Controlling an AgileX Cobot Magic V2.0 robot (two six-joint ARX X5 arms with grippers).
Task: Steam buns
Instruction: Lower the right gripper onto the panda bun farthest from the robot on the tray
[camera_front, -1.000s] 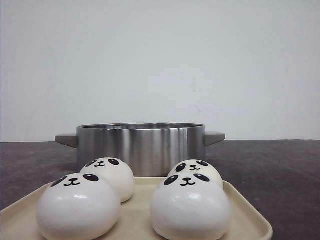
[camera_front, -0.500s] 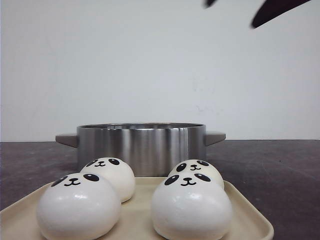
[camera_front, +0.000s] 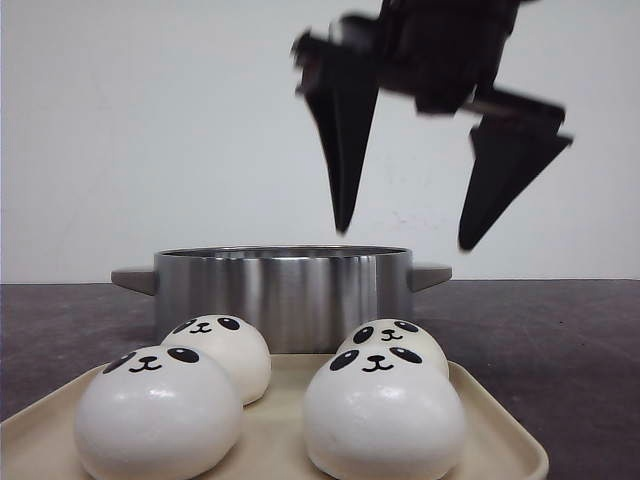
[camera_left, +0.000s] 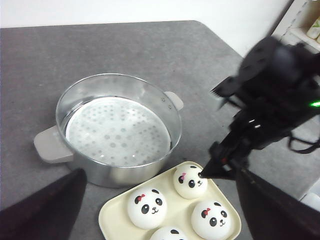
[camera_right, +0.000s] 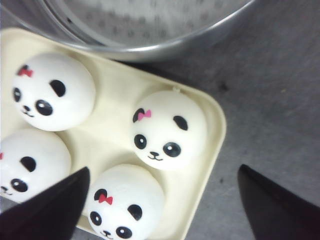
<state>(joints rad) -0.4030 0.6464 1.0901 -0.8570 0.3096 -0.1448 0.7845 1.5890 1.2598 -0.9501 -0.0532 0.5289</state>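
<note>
Risk, first entry: four buns (camera_right: 169, 129) sit packed two by two on the tray (camera_right: 210, 150), itself just in front of the pot (camera_left: 120, 131), so a spread finger coming down may strike a neighbouring bun or the tray rim and shove the tray; glossy domes could also squirt from a pinch taken off-centre. Pot: steel, lid off, perforated insert bare, no bun inside. Right end effector (camera_front: 405, 235): jaws wide apart, holding nothing, fingertips pointing down, hanging above the tray's right side nearest the pot, blurred in the front view. Left end effector (camera_left: 160, 210): jaws apart, empty, high above the tray.
</note>
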